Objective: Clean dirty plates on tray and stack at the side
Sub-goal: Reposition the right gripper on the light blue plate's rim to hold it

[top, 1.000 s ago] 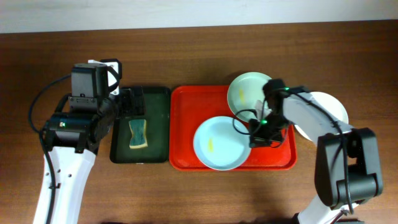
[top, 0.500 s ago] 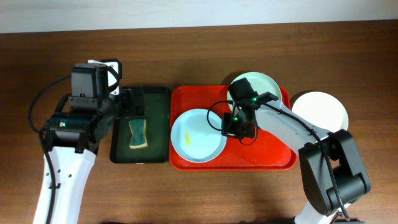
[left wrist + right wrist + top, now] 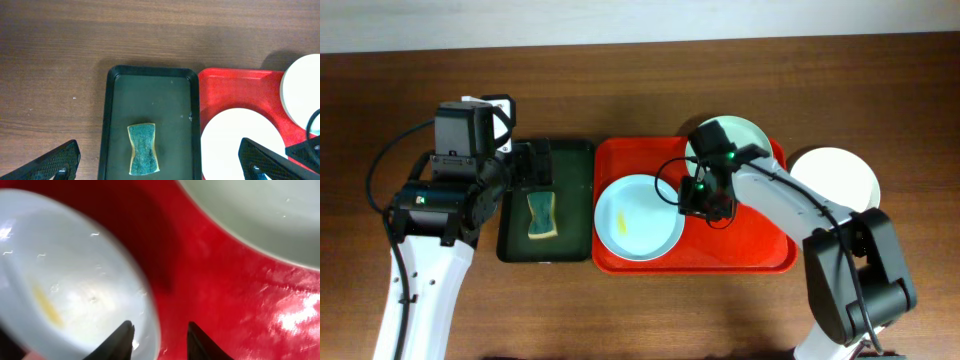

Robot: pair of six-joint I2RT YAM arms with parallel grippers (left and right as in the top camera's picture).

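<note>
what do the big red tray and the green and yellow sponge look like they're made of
The large red rectangular tray looks like glossy moulded plastic: bright glare spots, rounded raised rim. The green-and-yellow sponge is probably soft foam with a matte, coarse green scouring face.

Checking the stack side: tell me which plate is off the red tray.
The white plate, resting on the wooden table right of the red tray. Both mint-blue plates lie inside the tray.

A brown wooden table (image 3: 620, 80) carries a green tray (image 3: 572, 190) and a red tray (image 3: 750, 245) side by side. A white plate (image 3: 840, 175) lies straight on the wood, just beside the red tray's right edge.
</note>
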